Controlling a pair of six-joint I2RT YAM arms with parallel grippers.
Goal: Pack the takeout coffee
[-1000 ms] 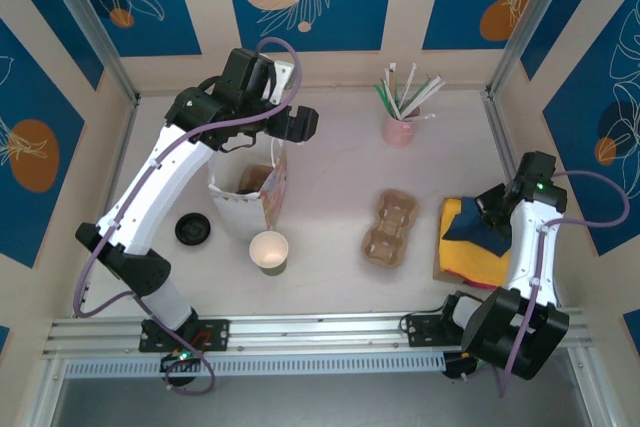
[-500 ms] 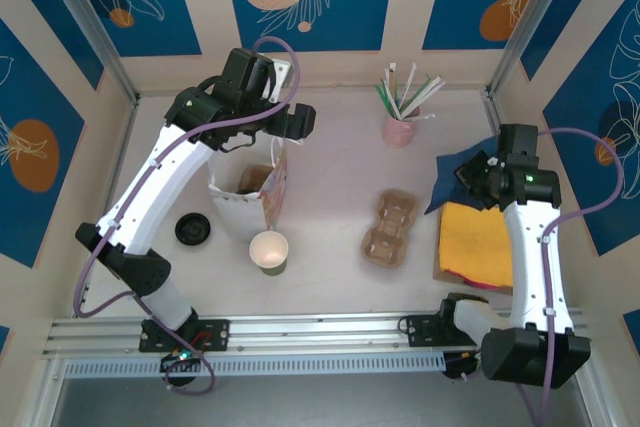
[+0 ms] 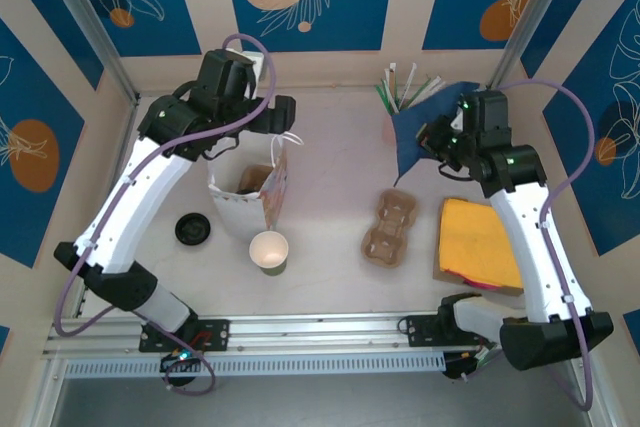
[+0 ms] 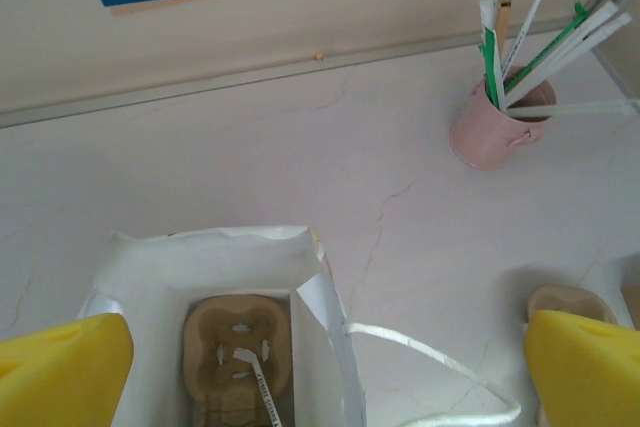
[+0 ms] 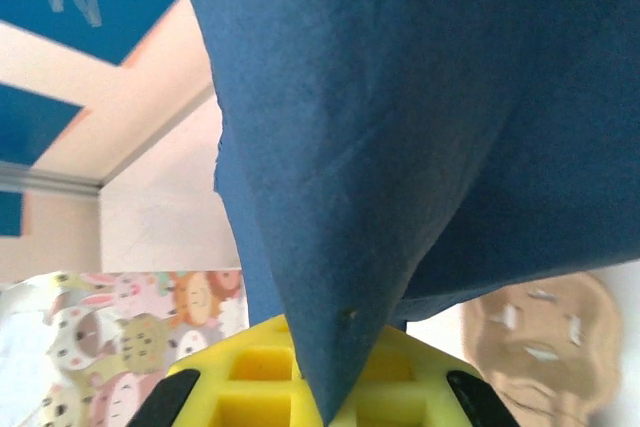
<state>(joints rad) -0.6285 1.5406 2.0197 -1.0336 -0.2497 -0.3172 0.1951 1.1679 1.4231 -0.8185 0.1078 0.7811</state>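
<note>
Napkin step, I'd judge: right gripper (image 3: 438,143) is clamping blue napkin (image 3: 410,135), well right of gift bag (image 3: 232,203). Left gripper (image 4: 320,377) is hovering over bag, spread wide, empty. Takeout coffee (image 3: 268,250), seemingly this cup, is standing unlidded just in front of bag. Next: carrying napkin over bag mouth.

**Pale veined worktop with six things on it**

The worktop (image 3: 340,162) is off-white with faint veins. Towards its left stands a white paper bag (image 3: 232,209), open at the top. Left of the bag lies a loose black lid (image 3: 193,229). Just in front of the bag stands an open green cup (image 3: 269,251), white inside. Right of centre lies a cardboard cup carrier (image 3: 390,227). Near the right edge is a yellow stack of napkins (image 3: 478,242). At the back stands a pink pot (image 4: 490,132) of straws.
</note>
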